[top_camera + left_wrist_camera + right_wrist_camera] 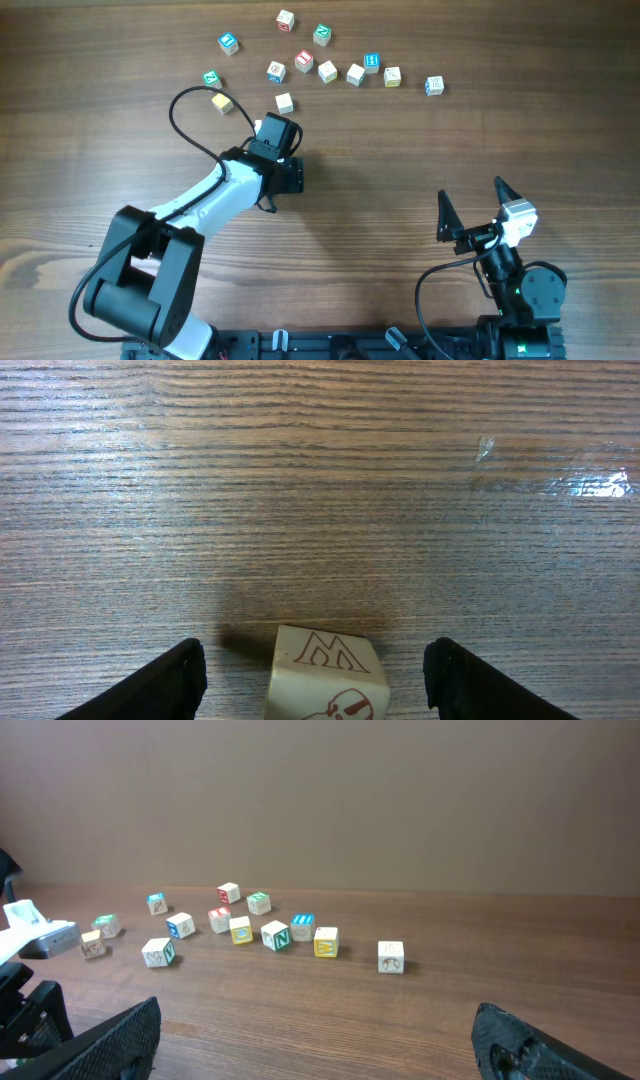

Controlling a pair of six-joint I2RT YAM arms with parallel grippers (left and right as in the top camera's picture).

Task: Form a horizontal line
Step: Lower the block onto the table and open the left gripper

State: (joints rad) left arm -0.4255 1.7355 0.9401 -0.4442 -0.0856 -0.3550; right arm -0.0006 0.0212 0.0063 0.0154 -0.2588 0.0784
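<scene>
Several small lettered cubes lie scattered along the far side of the table, from a blue-topped one (229, 42) at the left to another (433, 85) at the right. My left gripper (266, 129) is open and low around a cream cube with a red M (325, 672), which sits between the jaws (315, 682) without touching either. In the overhead view that cube (258, 127) is mostly hidden under the wrist. A white cube (285, 102) and a yellow-topped cube (222, 102) lie just beyond it. My right gripper (473, 203) is open and empty near the front, with nothing between its fingers (320, 1050).
The wooden table (420, 150) is bare between the cubes and the right arm. The right wrist view shows the cubes as a loose cluster (275, 935), with the left arm (30, 935) at the left edge. A black cable (185, 125) loops beside the left arm.
</scene>
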